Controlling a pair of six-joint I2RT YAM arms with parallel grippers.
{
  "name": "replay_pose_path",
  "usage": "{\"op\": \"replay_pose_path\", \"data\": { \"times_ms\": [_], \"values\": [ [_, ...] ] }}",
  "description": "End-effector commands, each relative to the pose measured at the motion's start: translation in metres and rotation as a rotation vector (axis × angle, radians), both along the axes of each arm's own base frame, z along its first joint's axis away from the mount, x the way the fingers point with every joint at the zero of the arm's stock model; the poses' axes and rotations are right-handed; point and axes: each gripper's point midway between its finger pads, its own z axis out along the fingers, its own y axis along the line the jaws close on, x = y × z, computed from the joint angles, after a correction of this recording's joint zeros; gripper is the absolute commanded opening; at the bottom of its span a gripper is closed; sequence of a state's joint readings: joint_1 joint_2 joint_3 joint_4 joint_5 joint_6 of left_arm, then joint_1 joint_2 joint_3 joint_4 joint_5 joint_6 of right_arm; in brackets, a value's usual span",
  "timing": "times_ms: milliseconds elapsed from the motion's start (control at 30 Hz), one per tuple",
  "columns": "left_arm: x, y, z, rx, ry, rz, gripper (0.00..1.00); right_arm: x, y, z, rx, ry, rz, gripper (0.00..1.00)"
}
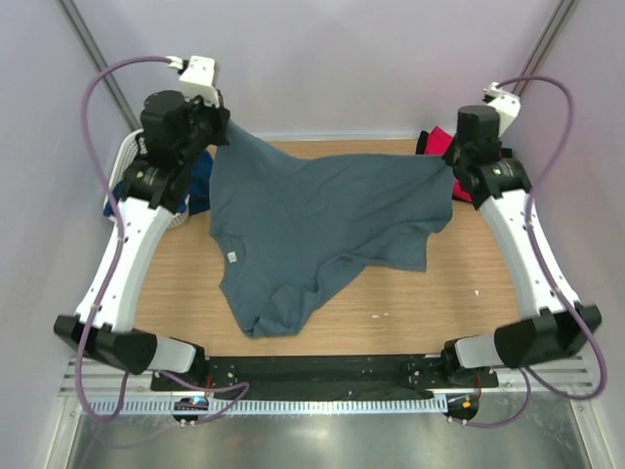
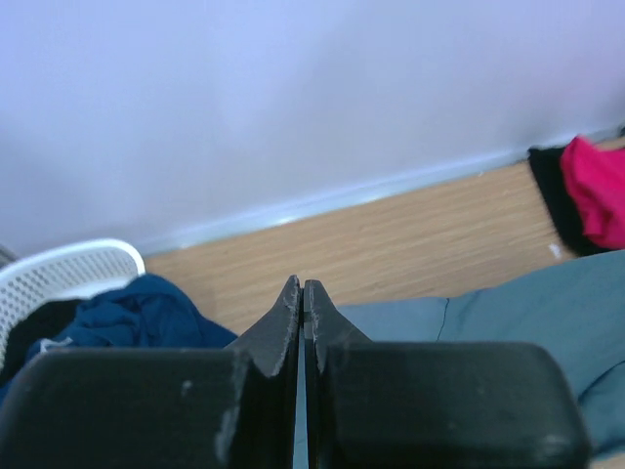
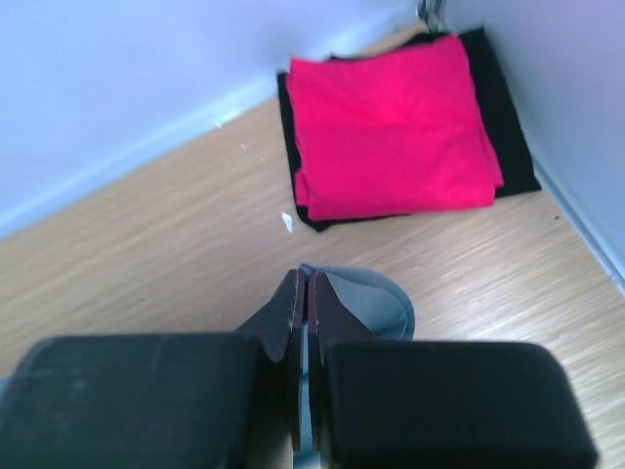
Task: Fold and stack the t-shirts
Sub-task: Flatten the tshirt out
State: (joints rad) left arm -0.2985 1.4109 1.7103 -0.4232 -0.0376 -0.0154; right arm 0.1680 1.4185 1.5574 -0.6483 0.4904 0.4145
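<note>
Both jaws pinched grey shirt, L at far-left corner, R at far-right; long axis ran L-R, rest draped near on counter.

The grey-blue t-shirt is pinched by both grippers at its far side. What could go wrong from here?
1. The right gripper pinches only a small tip of the grey-blue t-shirt; it may slip out.
2. The shirt's near part lies bunched and skewed, so a fold may come out crooked.
3. The red shirt, folded on the black shirt, lies just beyond the right gripper; dragged cloth might disturb that stack.
</note>
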Motion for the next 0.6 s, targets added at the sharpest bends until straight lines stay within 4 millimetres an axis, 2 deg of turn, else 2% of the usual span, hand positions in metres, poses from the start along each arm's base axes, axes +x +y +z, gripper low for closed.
{"op": "replay_pose_path", "data": {
  "times_ms": [0,33,67,133,200,233,300,333,400,433,467,500,533,567],
  "values": [
    [-0.049,0.006,0.07,-0.016,-0.192,-0.069,0.0,-0.035,-0.006,0.071,-0.008,-0.179,0.035,0.01],
    [-0.071,0.011,0.089,-0.03,-0.24,-0.074,0.0,-0.043,-0.006,0.083,-0.008,-0.21,0.041,0.01],
    [-0.085,0.011,0.104,-0.042,-0.275,-0.095,0.0,-0.054,-0.008,0.096,-0.02,-0.239,0.055,0.01],
    [-0.119,0.017,0.131,-0.065,-0.348,-0.115,0.0,-0.08,-0.01,0.129,-0.029,-0.328,0.08,0.01],
    [-0.148,0.021,0.157,-0.084,-0.421,-0.14,0.0,-0.099,-0.013,0.149,-0.049,-0.368,0.097,0.01],
    [-0.159,0.024,0.165,-0.084,-0.445,-0.143,0.0,-0.118,-0.015,0.171,-0.049,-0.431,0.102,0.01],
    [-0.195,0.032,0.193,-0.096,-0.53,-0.156,0.0,-0.139,-0.015,0.189,-0.05,-0.482,0.125,0.01],
    [-0.205,0.034,0.198,-0.098,-0.541,-0.165,0.0,-0.157,-0.018,0.209,-0.042,-0.541,0.123,0.01],
    [-0.233,0.033,0.216,-0.111,-0.598,-0.217,0.0,-0.175,-0.016,0.223,-0.04,-0.575,0.148,0.01],
    [-0.251,0.036,0.23,-0.122,-0.642,-0.228,0.0,-0.19,-0.018,0.24,-0.037,-0.618,0.152,0.01],
    [-0.264,0.038,0.239,-0.15,-0.665,-0.237,0.0,-0.198,-0.018,0.247,-0.035,-0.633,0.157,0.01],
    [-0.275,0.04,0.246,-0.155,-0.687,-0.239,0.0,-0.205,-0.016,0.247,-0.037,-0.615,0.177,0.01],
    [-0.294,0.046,0.26,-0.167,-0.732,-0.244,0.0,-0.219,-0.018,0.264,-0.042,-0.655,0.182,0.01],
    [-0.306,0.048,0.268,-0.183,-0.756,-0.251,0.0,-0.224,-0.018,0.268,-0.046,-0.659,0.185,0.01]
  ]
}}
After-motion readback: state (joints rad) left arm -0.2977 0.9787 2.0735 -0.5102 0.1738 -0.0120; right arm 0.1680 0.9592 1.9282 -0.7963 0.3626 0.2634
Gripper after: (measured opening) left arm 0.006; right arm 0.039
